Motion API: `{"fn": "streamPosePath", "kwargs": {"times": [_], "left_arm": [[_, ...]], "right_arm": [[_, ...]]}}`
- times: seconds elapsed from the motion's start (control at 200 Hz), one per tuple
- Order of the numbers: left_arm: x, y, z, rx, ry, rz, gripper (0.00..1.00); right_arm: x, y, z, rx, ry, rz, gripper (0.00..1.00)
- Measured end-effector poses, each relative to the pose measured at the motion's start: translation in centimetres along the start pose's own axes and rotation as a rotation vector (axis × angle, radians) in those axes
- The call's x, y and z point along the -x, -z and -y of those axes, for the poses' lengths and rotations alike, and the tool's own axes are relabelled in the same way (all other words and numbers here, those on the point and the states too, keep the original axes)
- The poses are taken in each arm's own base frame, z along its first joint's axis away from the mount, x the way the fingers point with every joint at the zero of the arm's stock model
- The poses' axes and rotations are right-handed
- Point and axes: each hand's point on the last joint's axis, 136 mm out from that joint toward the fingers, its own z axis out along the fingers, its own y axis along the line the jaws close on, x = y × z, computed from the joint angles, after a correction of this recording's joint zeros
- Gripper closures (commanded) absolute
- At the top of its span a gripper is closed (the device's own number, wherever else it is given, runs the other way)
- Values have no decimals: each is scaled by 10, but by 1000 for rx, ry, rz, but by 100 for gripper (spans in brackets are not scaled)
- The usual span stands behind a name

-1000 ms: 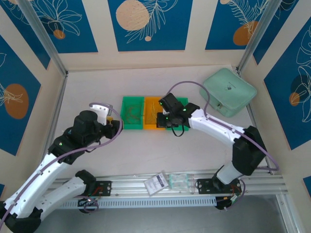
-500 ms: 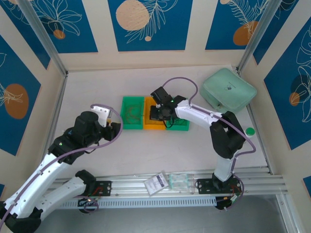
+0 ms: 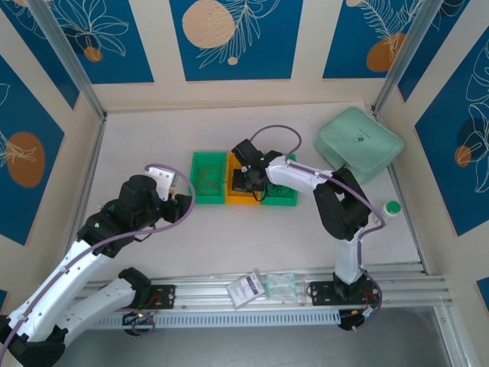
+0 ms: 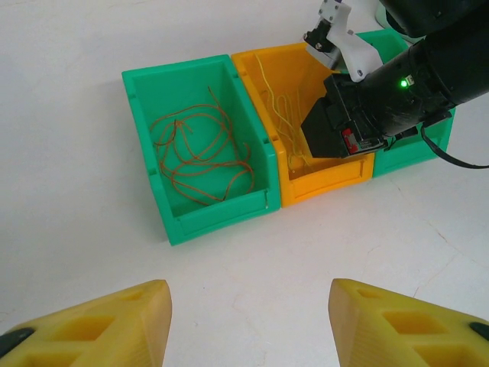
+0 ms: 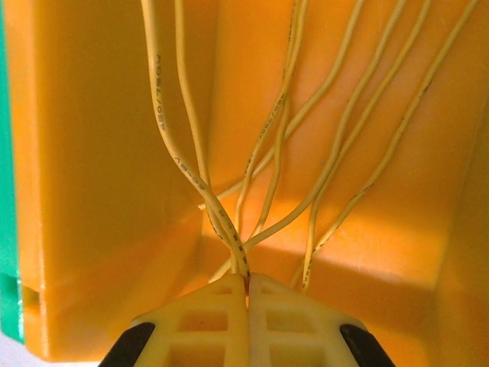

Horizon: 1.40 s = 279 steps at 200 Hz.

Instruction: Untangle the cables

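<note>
Clamping the thin pale yellow cables (image 5: 263,176), the right end effector (image 5: 248,284) sits fully closed inside the smooth orange bin (image 5: 92,191). The left end effector (image 4: 248,310) hangs open and unloaded above the matte white tabletop (image 4: 69,199), apart from the red cables (image 4: 200,157) looped in the green bin (image 4: 141,99). Blue patterned panels (image 3: 237,38) enclose the cell.

On my feed, the pale tabletop (image 3: 229,237) carries three small bins touching in a row near its middle: a green bin (image 3: 208,200), an orange bin (image 3: 243,200) and a second green bin (image 3: 284,197). A mint-green soft case (image 3: 361,144) lies at the far right corner, with a small round green cap (image 3: 392,207) near the right edge.
</note>
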Motion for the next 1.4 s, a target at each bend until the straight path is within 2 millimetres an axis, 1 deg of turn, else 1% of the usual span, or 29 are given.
{"fn": "streamPosePath", "kwargs": {"times": [0.13,0.25,0.325,0.685,0.79,0.855,0.93,1.025,1.13,1.186,1.276,1.396], "left_arm": [[0,0,0,1,-3,0,43],[0,0,0,2,-3,0,43],[0,0,0,2,-2,0,43],[0,0,-2,6,-2,1,43],[-1,-1,-2,10,-2,-2,43],[-2,-1,-3,13,-2,-4,43],[-3,-2,-4,20,-2,-6,43],[-5,-3,-6,26,-2,-9,42],[-9,-6,-7,30,-1,-15,39],[-11,-9,-8,32,-1,-19,36],[-15,-12,-10,39,4,-18,31],[-14,-15,-11,43,9,4,28]], "right_arm": [[-1,0,-1,5,1,-3,90],[-1,2,-8,27,9,-8,87],[-2,2,-12,44,14,-16,87],[-6,3,-20,86,26,-38,85],[-6,10,-23,118,38,-21,85],[-8,21,-23,147,52,-9,85],[-9,40,-26,198,68,15,85],[-5,72,-29,260,89,71,85],[-5,105,-23,292,115,142,85],[-6,123,-17,293,129,187,85],[-14,151,-5,293,155,256,85],[-24,184,21,264,165,349,81]]}}
